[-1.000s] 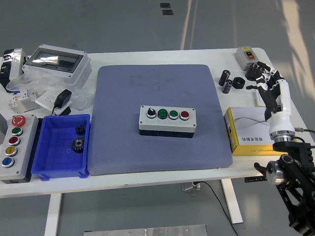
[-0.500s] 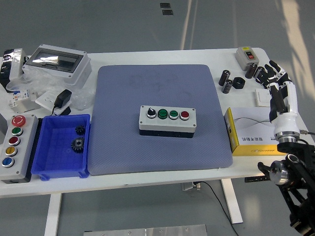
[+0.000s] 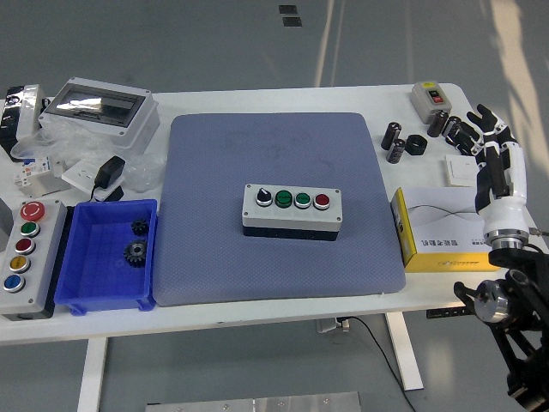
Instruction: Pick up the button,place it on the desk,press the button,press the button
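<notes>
A grey button box [image 3: 292, 210] with a black knob, two green buttons and a red button lies in the middle of the blue-grey mat [image 3: 274, 154]. My right hand [image 3: 485, 130] hovers over the table's right edge, well to the right of the box, with its fingers spread and holding nothing. Its white forearm [image 3: 497, 193] rises from the lower right. The left arm is out of sight.
A yellow and white carton [image 3: 437, 232] lies under the right forearm. Black cylinders [image 3: 395, 142] and a small grey switch box [image 3: 428, 99] sit at the back right. A blue bin [image 3: 107, 253] with gears, a longer button box [image 3: 24, 253] and a clear-lidded enclosure [image 3: 99, 107] stand on the left.
My right hand has drifted right and slightly toward the table's edge, away from the black cylinders, and its fingers have spread. The button box has not moved.
</notes>
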### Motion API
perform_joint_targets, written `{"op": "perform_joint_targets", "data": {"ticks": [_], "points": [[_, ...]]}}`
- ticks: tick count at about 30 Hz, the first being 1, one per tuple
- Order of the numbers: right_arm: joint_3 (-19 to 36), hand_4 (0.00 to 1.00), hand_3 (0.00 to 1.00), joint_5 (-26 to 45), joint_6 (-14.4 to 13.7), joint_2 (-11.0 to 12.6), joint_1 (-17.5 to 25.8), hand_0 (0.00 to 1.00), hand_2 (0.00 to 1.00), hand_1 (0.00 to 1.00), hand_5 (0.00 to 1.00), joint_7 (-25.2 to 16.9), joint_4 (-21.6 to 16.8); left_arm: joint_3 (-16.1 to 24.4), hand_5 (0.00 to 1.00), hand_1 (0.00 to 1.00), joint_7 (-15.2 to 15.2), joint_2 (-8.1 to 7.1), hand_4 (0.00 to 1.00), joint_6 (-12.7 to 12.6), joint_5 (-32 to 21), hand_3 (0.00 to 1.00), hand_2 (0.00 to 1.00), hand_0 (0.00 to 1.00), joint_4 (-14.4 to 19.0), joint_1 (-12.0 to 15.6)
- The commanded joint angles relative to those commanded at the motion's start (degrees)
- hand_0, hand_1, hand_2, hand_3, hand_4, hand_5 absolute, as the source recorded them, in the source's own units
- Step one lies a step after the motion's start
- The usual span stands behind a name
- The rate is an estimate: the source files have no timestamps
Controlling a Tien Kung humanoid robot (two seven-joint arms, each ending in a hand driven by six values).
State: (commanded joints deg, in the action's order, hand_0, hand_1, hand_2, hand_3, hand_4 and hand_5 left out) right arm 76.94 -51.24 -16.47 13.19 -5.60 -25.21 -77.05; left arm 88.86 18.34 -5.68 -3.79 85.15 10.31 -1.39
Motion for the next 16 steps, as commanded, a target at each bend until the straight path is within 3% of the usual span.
{"op": "perform_joint_targets", "data": {"ticks": [16], "points": [[0.35,0.820,0.754,-0.43,-0.05,-0.09,0.47,0.803,0.765,0.751,0.710,0.16,0.24,-0.04,0.211,0.610,0.04,-0.07,0.613,0.02,-0.29,0.600,0.546,0.639,0.00,0.63]]}}
